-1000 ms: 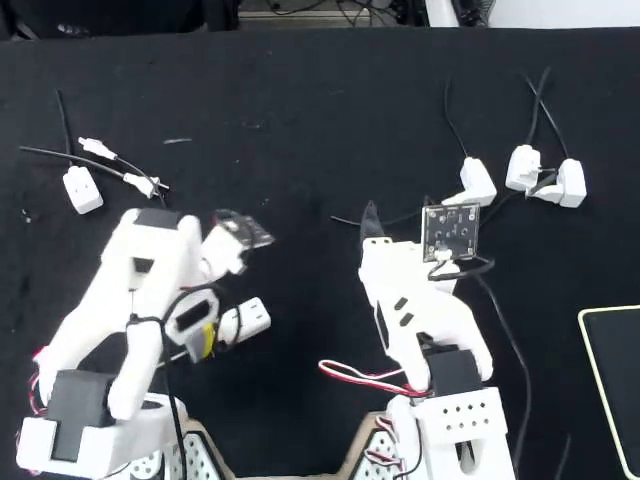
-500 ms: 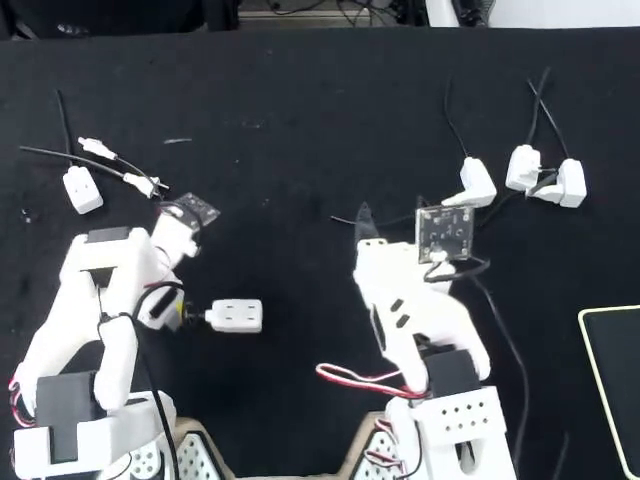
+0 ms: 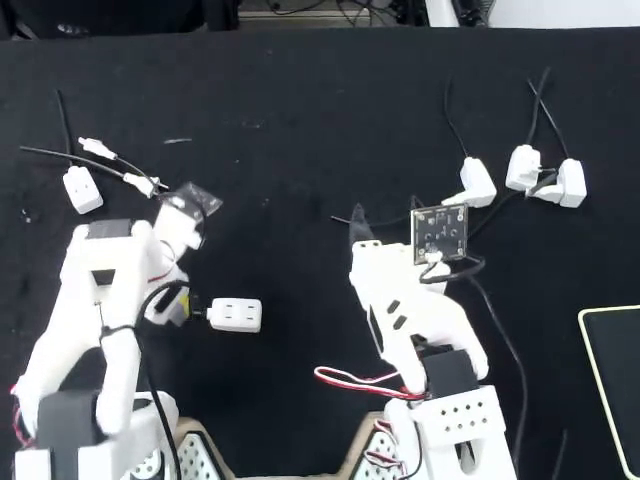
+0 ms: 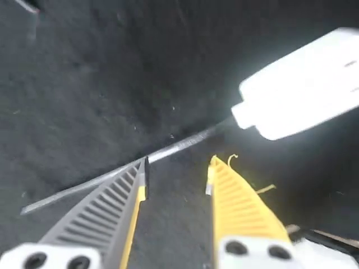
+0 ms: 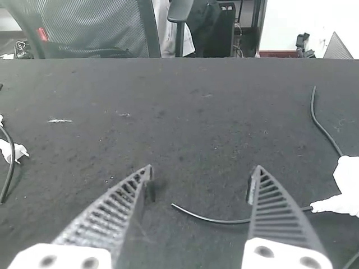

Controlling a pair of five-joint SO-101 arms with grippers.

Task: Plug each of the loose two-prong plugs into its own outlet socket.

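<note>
Black cloth covers the surface (image 3: pixel 300 110). A white socket (image 3: pixel 238 315) lies flat near the left arm, and its cord (image 4: pixel 185 143) runs just past the tips of the left tool (image 4: pixel 175 174). That tool is parted narrowly and holds nothing. It is probably lined up on the cord so that a grip close to the body can steady the socket for insertion.

Small plugs (image 3: pixel 143 184) lie on their leads at the far left, well apart from the socket. The white fittings (image 3: pixel 478 182) at the far right cannot be sorted into plugs and sockets.

The right tool (image 5: pixel 199 179) is wide open and empty above a thin black cable (image 5: pixel 213 218), presumably ready to take a fitting.
</note>
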